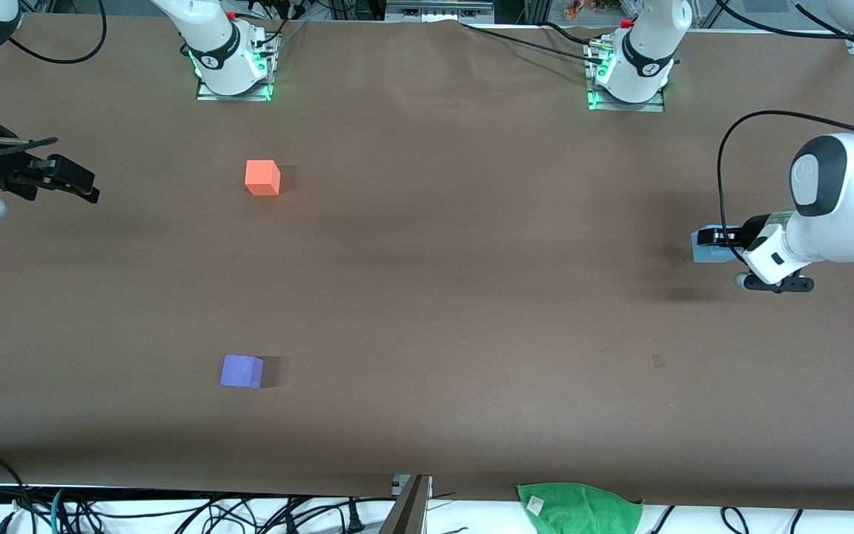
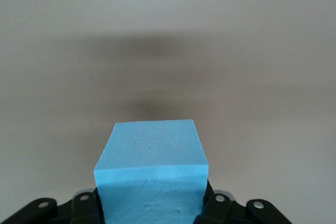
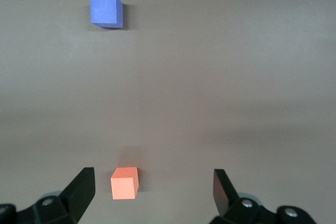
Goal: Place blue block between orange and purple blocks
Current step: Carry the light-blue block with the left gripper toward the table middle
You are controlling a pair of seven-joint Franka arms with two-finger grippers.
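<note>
My left gripper [image 1: 706, 240] is shut on the sky-blue block [image 1: 703, 254] and holds it above the table at the left arm's end. In the left wrist view the blue block [image 2: 152, 156] fills the space between the jaws of the left gripper [image 2: 152, 211]. The orange block [image 1: 262, 178] lies toward the right arm's end, and the purple block [image 1: 242, 371] lies nearer the front camera than it. My right gripper [image 1: 86, 182] hangs open and empty at the right arm's end. The right wrist view shows the right gripper [image 3: 152, 182] spread wide, the orange block [image 3: 124, 183] and the purple block [image 3: 106, 11].
A green cloth [image 1: 579, 508] lies at the table's edge nearest the front camera. The arm bases [image 1: 233, 70] [image 1: 626, 81] stand along the edge farthest from it. Cables hang off the near edge.
</note>
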